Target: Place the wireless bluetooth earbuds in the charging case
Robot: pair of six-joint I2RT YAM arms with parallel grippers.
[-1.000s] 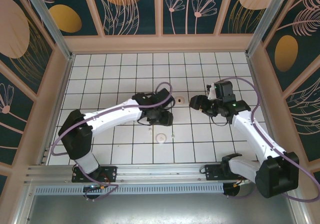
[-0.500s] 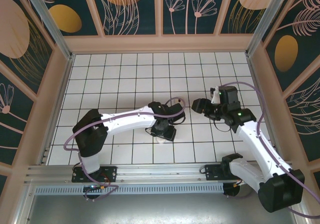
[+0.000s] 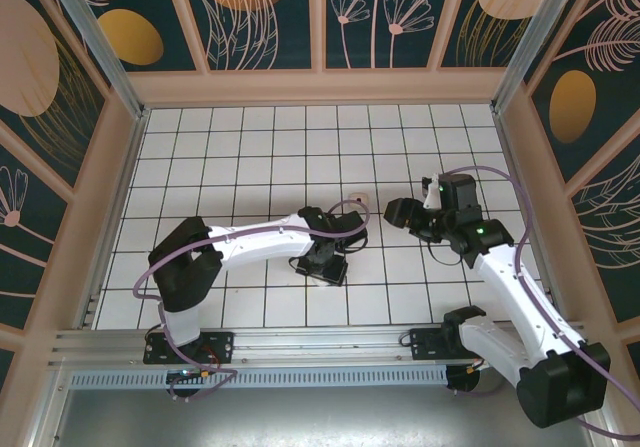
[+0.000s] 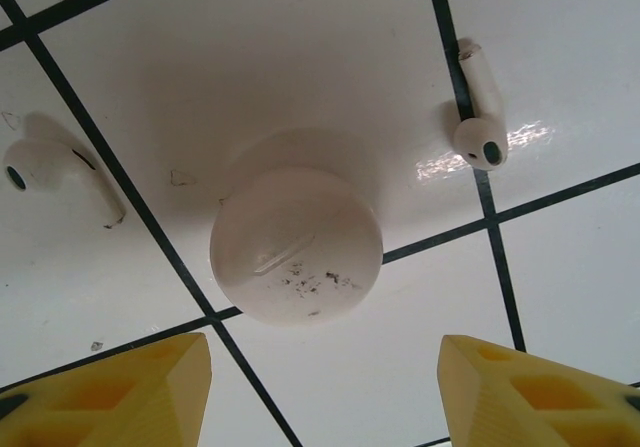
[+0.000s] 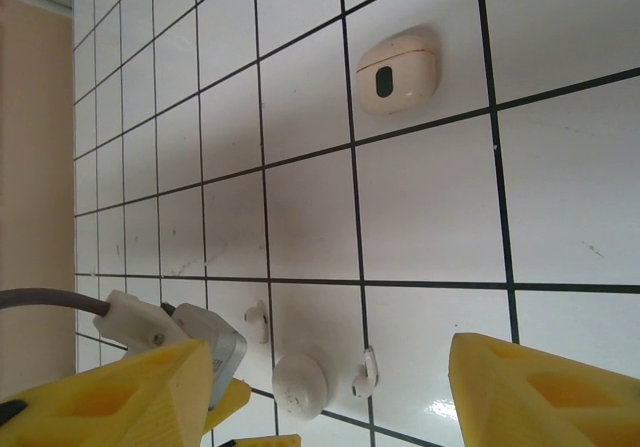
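The charging case (image 5: 398, 69) is a pale rounded-square box with a dark oval mark. It lies closed on the white tiles, also seen from above as the case (image 3: 360, 200), just left of my right gripper (image 3: 393, 210). Two wireless bluetooth earbuds lie apart from it: one earbud (image 4: 62, 172) to the left and one earbud (image 4: 479, 112) to the right of a round pale disc (image 4: 296, 245). My left gripper (image 4: 325, 397) hovers open just short of the disc with nothing between its yellow fingers (image 4: 110, 392). My right gripper (image 5: 328, 387) is open and empty, well above the tiles.
The left wrist's camera block (image 5: 170, 339) shows beside the disc (image 5: 300, 385) and the two earbuds (image 5: 367, 370), (image 5: 257, 319). The left arm (image 3: 260, 239) stretches across the middle tiles. Wooden walls (image 3: 110, 197) ring the tiled floor (image 3: 250, 147).
The left arm swung right and toward the near edge, stopping over the disc, and its jaws widened. The right arm shifted slightly, its jaws unchanged.
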